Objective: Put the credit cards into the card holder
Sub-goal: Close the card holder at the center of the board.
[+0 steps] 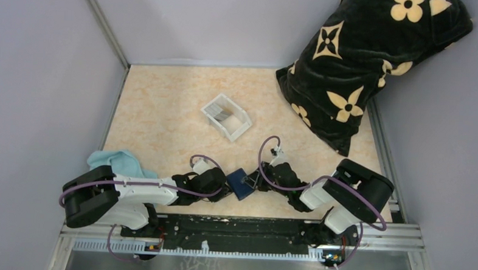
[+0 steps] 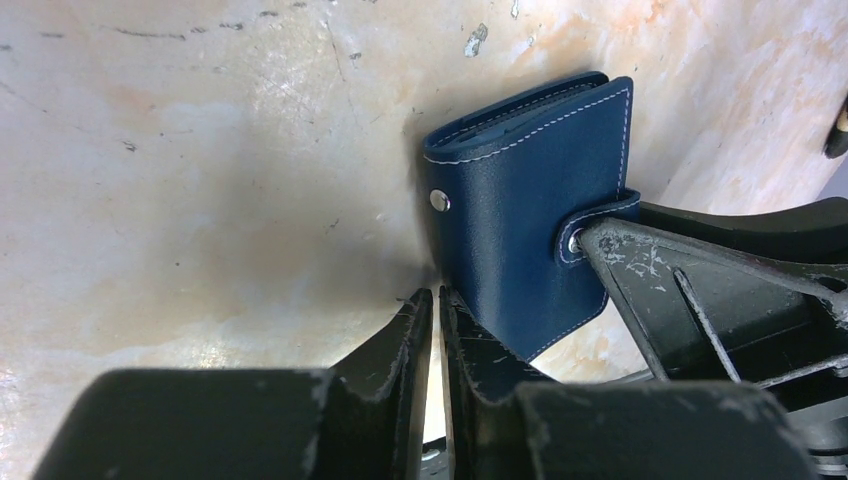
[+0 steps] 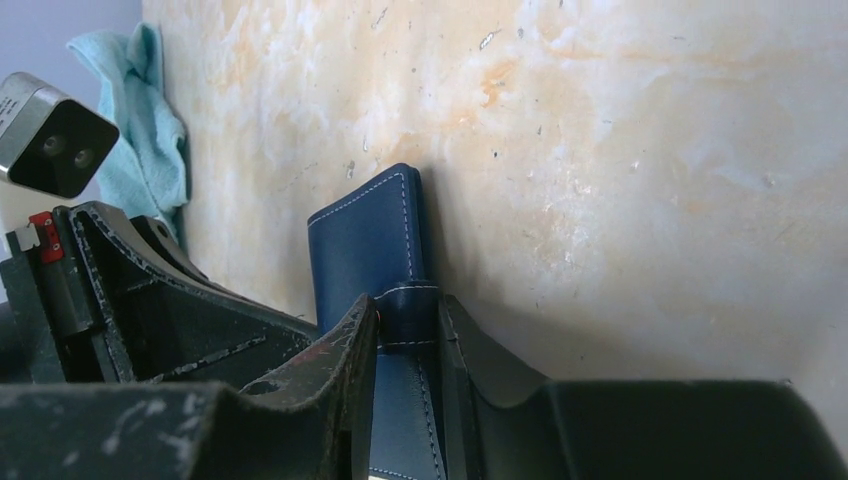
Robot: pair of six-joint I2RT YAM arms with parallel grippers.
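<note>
The card holder, a closed navy wallet, lies flat on the table between my two grippers. In the left wrist view the card holder shows its snap stud and its strap. My right gripper is shut on the card holder at the strap side; it sits right of it in the top view. My left gripper is shut and empty, its tips against the wallet's lower left edge. The credit cards, grey and flat, lie in the white tray.
The white tray stands mid-table behind the grippers. A black flowered pillow leans at the back right. A teal cloth lies by the left arm and shows in the right wrist view. Walls close in on the left, back and right.
</note>
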